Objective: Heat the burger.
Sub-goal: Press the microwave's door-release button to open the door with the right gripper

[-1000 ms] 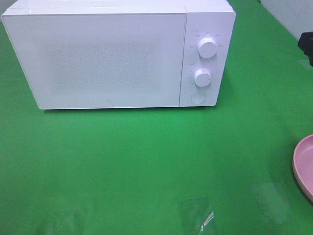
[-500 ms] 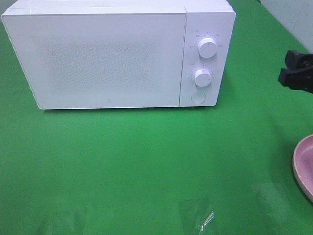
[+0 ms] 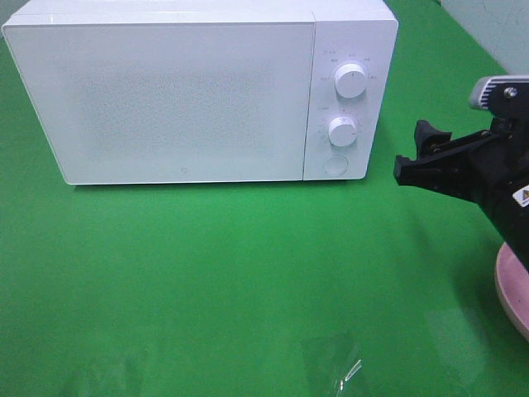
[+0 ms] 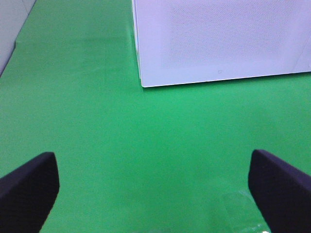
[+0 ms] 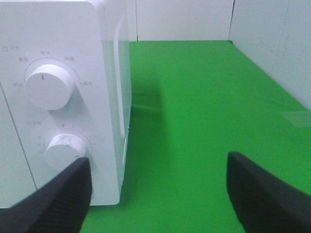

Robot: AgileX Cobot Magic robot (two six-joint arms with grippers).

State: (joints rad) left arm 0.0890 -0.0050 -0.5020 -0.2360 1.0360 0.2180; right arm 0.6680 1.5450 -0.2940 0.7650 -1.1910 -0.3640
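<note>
2 hands | left hand (image 4: 153,165) apart, empty | right hand (image 3: 411,153) apart, near microwave (image 3: 165,99) knobs (image 3: 342,131)

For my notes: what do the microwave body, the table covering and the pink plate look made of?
Microwave: white casing, smooth, slightly glossy, likely painted metal or plastic; the door shows a fine dotted mesh.
Table covering: green, matte, cloth-like, though faint reflections leave it open.
Pink plate: smooth rim, plastic or ceramic; cannot tell which.
</note>
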